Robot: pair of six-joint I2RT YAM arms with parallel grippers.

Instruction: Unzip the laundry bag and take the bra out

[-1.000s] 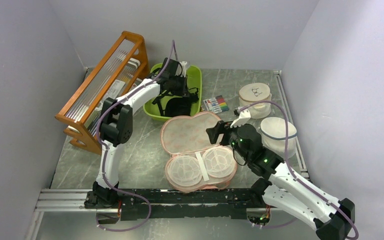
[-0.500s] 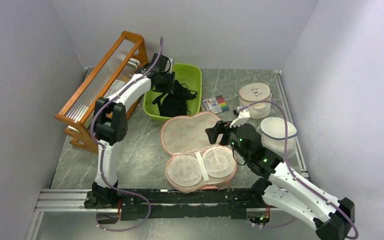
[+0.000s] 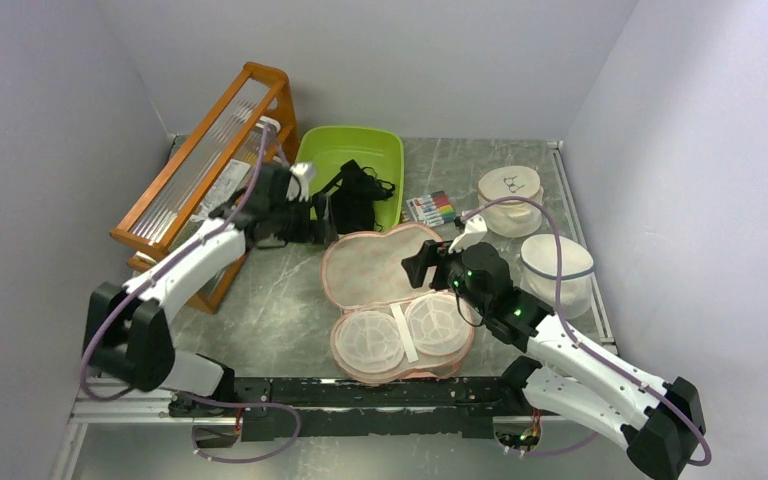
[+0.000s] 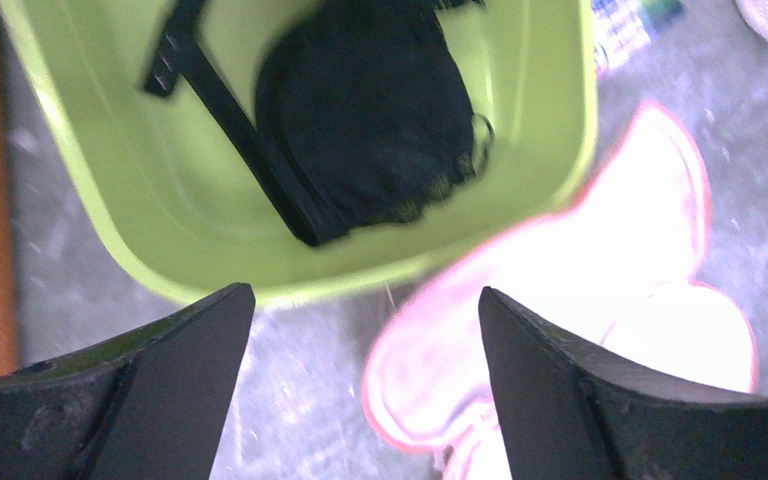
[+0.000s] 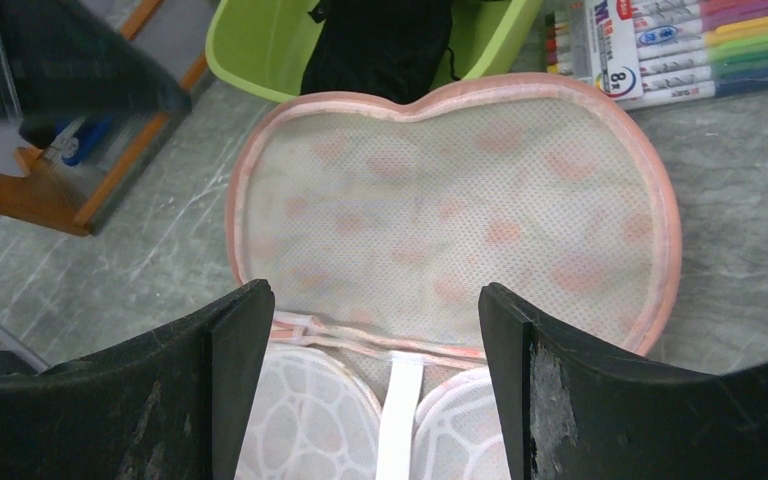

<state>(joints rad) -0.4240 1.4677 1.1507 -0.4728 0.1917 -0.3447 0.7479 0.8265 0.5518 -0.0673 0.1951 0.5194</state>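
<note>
The laundry bag (image 3: 375, 268) lies unzipped and spread flat mid-table, its printed lid toward the back and its white mesh cups (image 3: 401, 335) toward me. The black bra (image 3: 355, 203) lies limp in the green tub (image 3: 380, 150), against its near rim. My left gripper (image 3: 318, 222) hovers open and empty just in front of the tub, to the left of the bag. In the left wrist view the bra (image 4: 370, 110) sits beyond the left gripper (image 4: 365, 300). My right gripper (image 3: 422, 262) is open over the bag's right half. In the right wrist view the right gripper (image 5: 375, 300) frames the lid (image 5: 460, 210).
A wooden rack (image 3: 205, 165) stands along the left side, close to my left forearm. A marker pack (image 3: 432, 208) lies right of the green tub. Two round white lidded tubs (image 3: 510, 190) (image 3: 557, 265) sit at the right. A metal rail (image 3: 360, 392) runs along the near edge.
My left gripper opened, let go of the bra in the green tub, and drew back out of the tub toward the near left. The right gripper shifted slightly left.
</note>
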